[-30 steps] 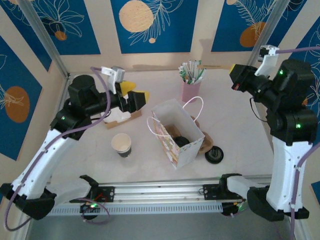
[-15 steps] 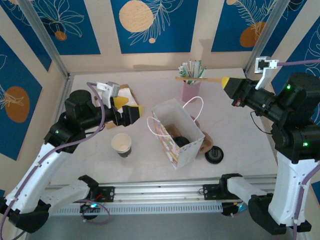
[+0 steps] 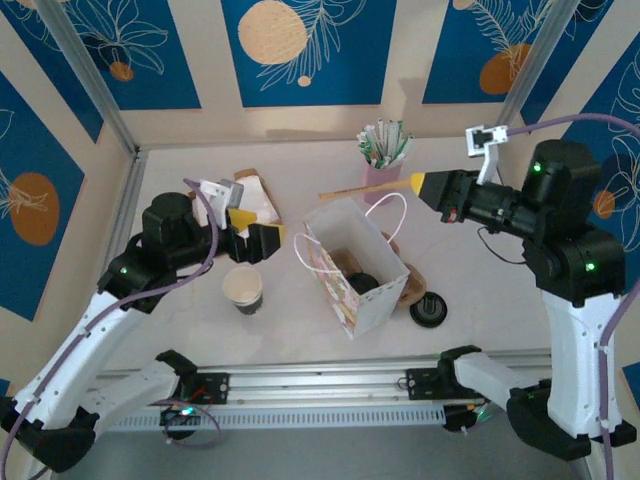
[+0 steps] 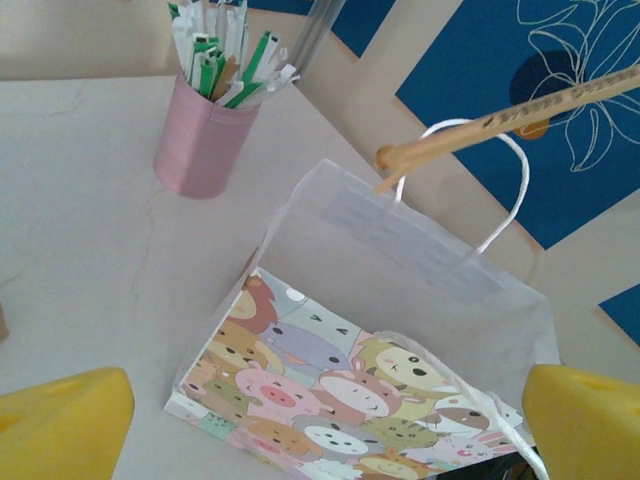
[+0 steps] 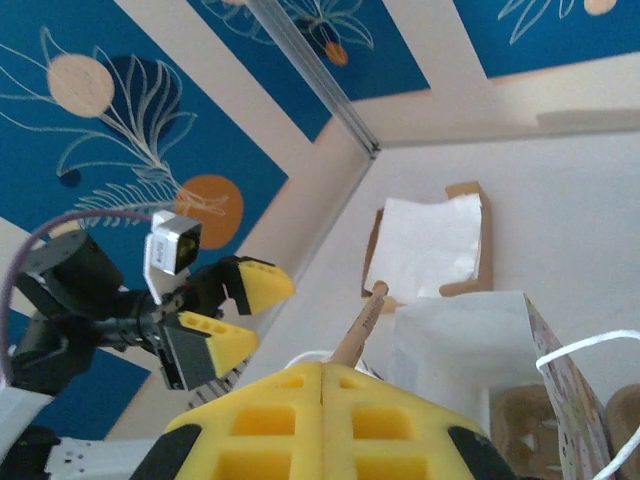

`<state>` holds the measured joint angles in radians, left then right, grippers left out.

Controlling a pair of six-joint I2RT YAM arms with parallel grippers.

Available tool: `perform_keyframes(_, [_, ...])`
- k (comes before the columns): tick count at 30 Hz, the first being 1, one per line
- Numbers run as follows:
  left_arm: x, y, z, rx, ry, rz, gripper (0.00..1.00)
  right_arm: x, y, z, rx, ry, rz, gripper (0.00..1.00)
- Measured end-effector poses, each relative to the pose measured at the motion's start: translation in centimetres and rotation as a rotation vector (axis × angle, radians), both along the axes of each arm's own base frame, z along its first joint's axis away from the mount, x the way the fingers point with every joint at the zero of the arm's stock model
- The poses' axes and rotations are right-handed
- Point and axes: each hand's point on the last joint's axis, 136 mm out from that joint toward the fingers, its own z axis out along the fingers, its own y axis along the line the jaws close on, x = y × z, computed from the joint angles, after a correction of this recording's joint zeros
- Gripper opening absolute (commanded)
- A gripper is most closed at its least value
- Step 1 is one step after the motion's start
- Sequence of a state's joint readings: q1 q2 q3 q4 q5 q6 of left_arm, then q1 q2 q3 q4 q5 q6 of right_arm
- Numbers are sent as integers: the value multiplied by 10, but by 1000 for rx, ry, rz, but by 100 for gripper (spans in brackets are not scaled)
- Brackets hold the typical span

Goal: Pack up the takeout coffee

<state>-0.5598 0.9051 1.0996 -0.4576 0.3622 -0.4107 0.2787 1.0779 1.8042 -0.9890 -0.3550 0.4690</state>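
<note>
Takeout coffee (image 3: 362, 283) sits left of the bag (image 3: 335, 290), below-left of the right fingers (image 3: 422, 184), which clamp a level wooden stick (image 3: 365, 189). Left fingers (image 3: 268, 236) spread, empty.

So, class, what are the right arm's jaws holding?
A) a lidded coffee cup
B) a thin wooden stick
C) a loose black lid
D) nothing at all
B: the right arm's jaws are shut on a thin wooden stick, whose free end reaches toward the cartoon-printed bag.
</note>
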Motion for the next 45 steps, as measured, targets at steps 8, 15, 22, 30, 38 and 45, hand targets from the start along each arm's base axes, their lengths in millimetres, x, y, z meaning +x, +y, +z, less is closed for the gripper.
perform_keyframes(8, [1,0,-12,15,21,2,100,18,16,-44,-190,81,-17,1])
perform_keyframes(15, [5,2,-17,30,25,26,100,16,5,-46,-266,56,-64,1])
perform_keyframes(22, [12,0,-25,49,45,39,100,19,19,-63,-323,92,-20,0])
perform_keyframes(30, [17,1,-29,62,52,55,100,28,53,-98,-422,168,60,0])
perform_keyframes(38, [19,3,-30,69,50,72,100,35,82,-133,-527,210,104,0])
perform_keyframes(45, [21,5,-32,75,49,85,100,44,92,-179,-597,287,106,0])
